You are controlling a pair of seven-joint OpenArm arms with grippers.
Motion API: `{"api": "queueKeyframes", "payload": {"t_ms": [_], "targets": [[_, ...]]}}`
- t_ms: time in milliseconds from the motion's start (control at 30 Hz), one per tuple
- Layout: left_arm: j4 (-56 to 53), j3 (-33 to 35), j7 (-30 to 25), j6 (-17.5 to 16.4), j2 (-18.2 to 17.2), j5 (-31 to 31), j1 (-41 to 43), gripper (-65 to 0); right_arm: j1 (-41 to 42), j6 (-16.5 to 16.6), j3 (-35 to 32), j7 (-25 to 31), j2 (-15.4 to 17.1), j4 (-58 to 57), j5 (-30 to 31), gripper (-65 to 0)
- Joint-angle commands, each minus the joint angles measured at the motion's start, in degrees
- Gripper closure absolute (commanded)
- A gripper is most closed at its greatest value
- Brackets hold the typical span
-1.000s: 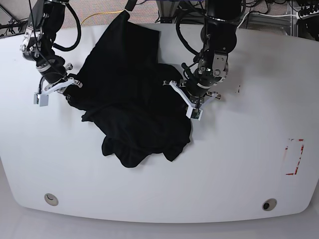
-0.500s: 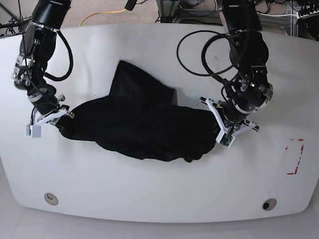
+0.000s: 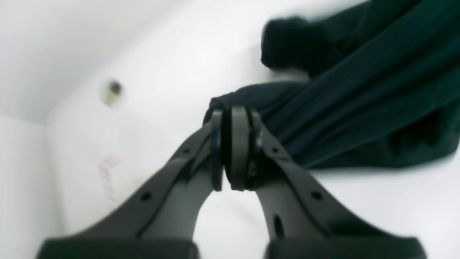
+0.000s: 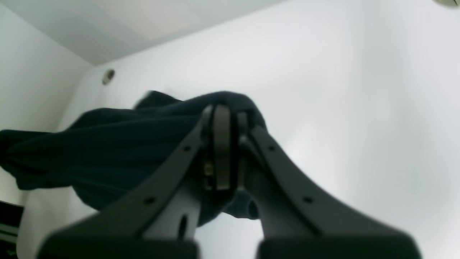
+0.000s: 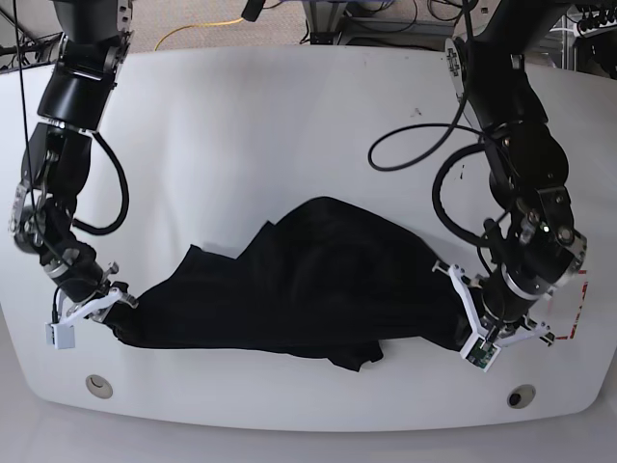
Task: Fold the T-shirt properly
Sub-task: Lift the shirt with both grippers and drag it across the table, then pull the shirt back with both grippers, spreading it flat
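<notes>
Black fabric fills the upper right of the left wrist view: the left gripper point(image 3: 233, 151) is pinched tight on an edge of the T-shirt point(image 3: 359, 100). Right wrist view, the right gripper point(image 4: 222, 151) is likewise clamped on bunched cloth. Base view: the shirt is held up above the table, stretched between both arms, probably to flatten it for folding.

A white table point(image 5: 289, 125) is beneath the crumpled black T-shirt point(image 5: 308, 285).

No legible text anywhere.
</notes>
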Motion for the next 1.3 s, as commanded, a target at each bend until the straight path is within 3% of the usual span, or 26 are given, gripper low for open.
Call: {"api": "queueKeyframes", "payload": {"t_ms": [0,267,500,700,833,1067,1267], "targets": [[0.6,-0.4,-0.4,0.7,-1.0,1.9,-5.4,0.0,6.6,-0.7,-2.2,2.3,3.2,-2.2,-0.9,0.0],[-0.8,0.8,0.2,0.8,-1.1,1.9,-15.6,0.0,19.2,-0.7,-7.0,2.3,4.1,-7.3,-1.0,0.0],[6.6,1.8,5.9,0.9,-1.1,2.1,-19.9,0.0,29.1,-0.7,-10.2,2.2,5.9,-7.8,-0.9,0.0],[8.6,1.8,7.8,0.7,-1.9,2.1,-24.1,0.0,31.9,1.1,-11.3,2.1,8.5,-7.4,-0.7,0.0],[8.6,1.9,7.8,0.6,-2.1,1.9,-22.9,0.0,29.3,2.3,-11.2,2.0,9.9,-7.2,-0.7,0.0],[8.8,1.9,8.7,0.4,-1.9,1.8,-11.4,0.0,17.7,2.5,-7.9,2.0,9.7,-4.8,2.3,0.0],[8.8,1.8,10.8,0.4,-0.5,1.7,0.9,0.0,5.8,2.5,-3.1,2.0,6.4,-1.0,2.2,0.0]]}}
